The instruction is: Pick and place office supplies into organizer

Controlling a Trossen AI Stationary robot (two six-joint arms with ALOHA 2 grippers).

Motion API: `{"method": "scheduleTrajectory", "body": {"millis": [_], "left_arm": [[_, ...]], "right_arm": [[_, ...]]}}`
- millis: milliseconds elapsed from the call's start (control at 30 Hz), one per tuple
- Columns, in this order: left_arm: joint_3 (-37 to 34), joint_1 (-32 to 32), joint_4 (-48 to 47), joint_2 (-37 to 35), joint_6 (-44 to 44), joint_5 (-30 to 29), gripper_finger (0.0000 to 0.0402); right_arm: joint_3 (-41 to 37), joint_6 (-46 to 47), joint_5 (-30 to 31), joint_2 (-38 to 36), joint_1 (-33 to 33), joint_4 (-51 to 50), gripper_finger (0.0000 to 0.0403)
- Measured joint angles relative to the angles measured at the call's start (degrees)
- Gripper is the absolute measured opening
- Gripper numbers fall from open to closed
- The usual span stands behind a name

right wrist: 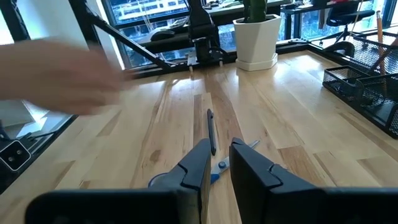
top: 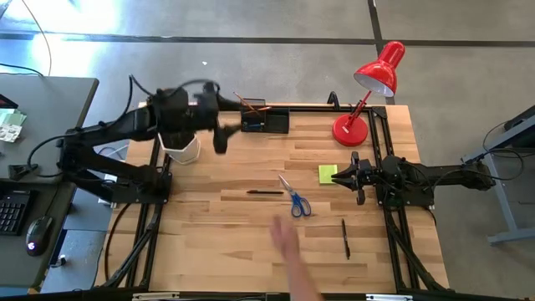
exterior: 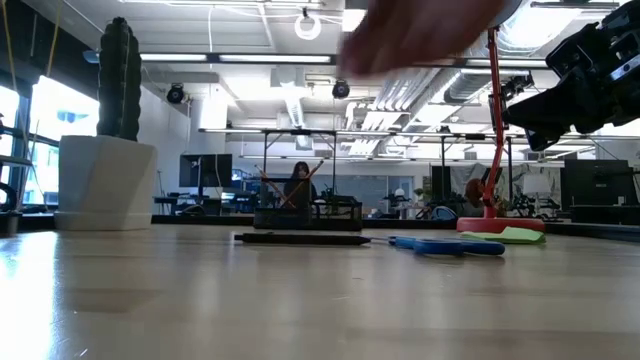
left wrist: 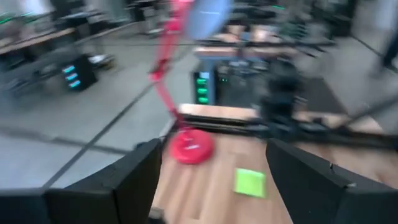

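The black organizer (top: 266,121) stands at the table's far edge with pencils sticking up out of it. On the table lie blue-handled scissors (top: 294,199), a black pen (top: 264,193), a second pen (top: 345,238) and a yellow-green sticky pad (top: 327,174). My left gripper (top: 221,135) hangs high over the far left, open and empty; its fingers (left wrist: 130,180) stand wide apart, facing the pad (left wrist: 250,182). My right gripper (top: 338,178) rests at the right beside the pad, its fingers (right wrist: 196,165) almost together with nothing between them.
A person's hand (top: 288,247) reaches in over the near edge toward the scissors. A red desk lamp (top: 368,100) stands at the far right. A white pot (top: 184,149) with a cactus (exterior: 118,80) sits below my left arm.
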Motion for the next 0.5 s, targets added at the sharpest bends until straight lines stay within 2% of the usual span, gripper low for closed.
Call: {"method": "scheduleTrajectory", "body": {"millis": [233, 367, 500], "left_arm": [[0.06, 7.82, -0.24, -0.08, -12.94, -8.83, 0.0280], [0.06, 9.53, -0.22, -0.08, -17.94, -9.20, 0.0280], [0.06, 9.81, -0.84, -0.06, -17.97, -9.27, 0.0280]], "right_arm": [[0.00, 0.01, -0.01, 0.01, -0.01, 0.00, 0.0051], [0.00, 0.02, -0.02, 0.00, 0.00, 0.00, 0.0053], [0.00, 0.02, -0.04, 0.01, -0.01, 0.00, 0.0051]]}}
